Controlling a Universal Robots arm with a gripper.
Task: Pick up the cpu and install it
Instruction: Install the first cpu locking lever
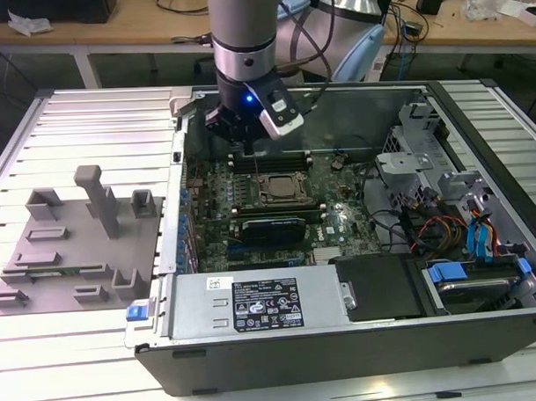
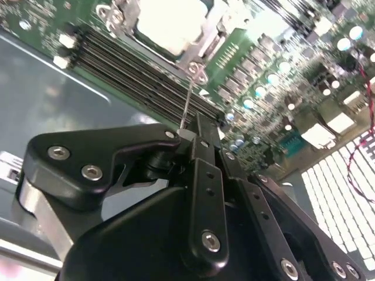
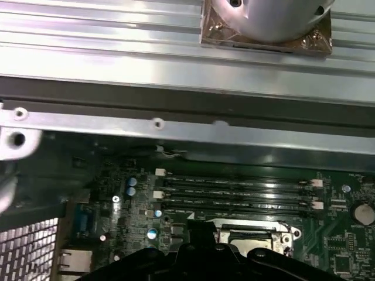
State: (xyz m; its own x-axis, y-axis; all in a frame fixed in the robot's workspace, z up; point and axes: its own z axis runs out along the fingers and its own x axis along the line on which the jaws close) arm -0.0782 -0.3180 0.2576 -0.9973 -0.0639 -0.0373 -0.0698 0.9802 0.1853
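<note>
Your ribbed metal table (image 1: 89, 127) carries a grey fixture plate (image 1: 76, 251) near its edge on the exterior view's left, with an upright post (image 1: 99, 199) standing on the plate. Just beside the plate lies the open computer case (image 1: 344, 352). Inside it you see the green motherboard (image 1: 339, 220), with rows of memory slots (image 3: 234, 193) near the case's far wall. A labelled silver box (image 1: 254, 302) sits against the near wall. What look like blue drive caddies (image 1: 447, 271) sit toward the near corner on the exterior view's right.
</note>
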